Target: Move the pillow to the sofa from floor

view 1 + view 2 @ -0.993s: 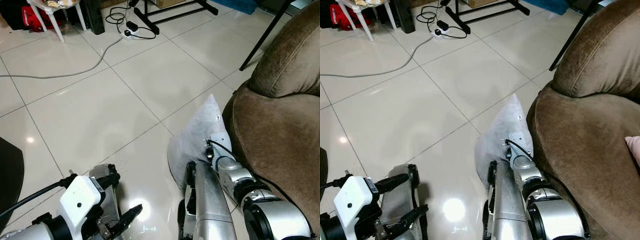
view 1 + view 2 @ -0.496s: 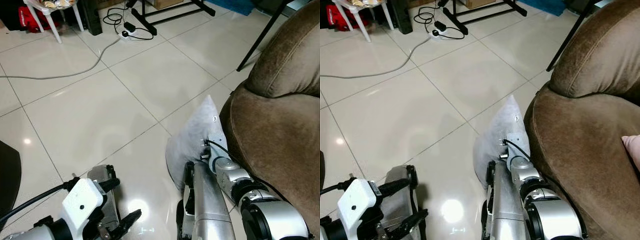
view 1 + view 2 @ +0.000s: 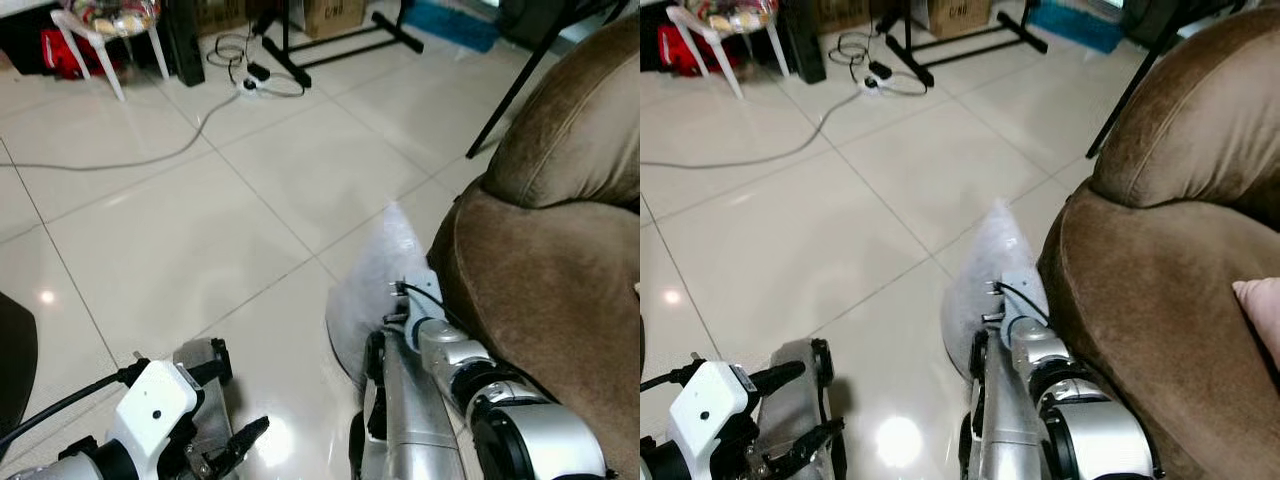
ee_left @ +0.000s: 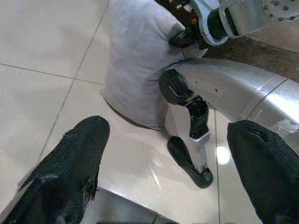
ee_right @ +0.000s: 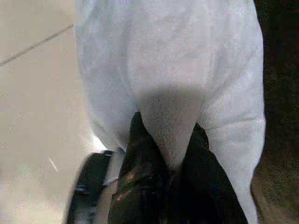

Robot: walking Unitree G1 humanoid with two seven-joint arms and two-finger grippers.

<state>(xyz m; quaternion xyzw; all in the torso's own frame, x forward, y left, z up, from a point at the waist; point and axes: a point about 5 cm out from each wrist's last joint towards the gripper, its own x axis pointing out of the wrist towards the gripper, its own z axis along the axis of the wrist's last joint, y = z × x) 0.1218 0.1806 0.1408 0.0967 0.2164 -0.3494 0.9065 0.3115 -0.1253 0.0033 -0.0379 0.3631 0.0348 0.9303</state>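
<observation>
Left eye view: the grey pillow stands on the tiled floor at about 5 o'clock, its far corner pointing up, pressed against the brown sofa at 3 o'clock. The right arm reaches into its near edge. The left end effector hangs low at 7 o'clock.

Right eye view: a cable runs across the floor toward 11 o'clock.

Left wrist view: the left end effector's fingers are spread wide, the pillow beyond them.

Right wrist view: the right end effector pinches a fold of the pillow between its fingers.
</observation>
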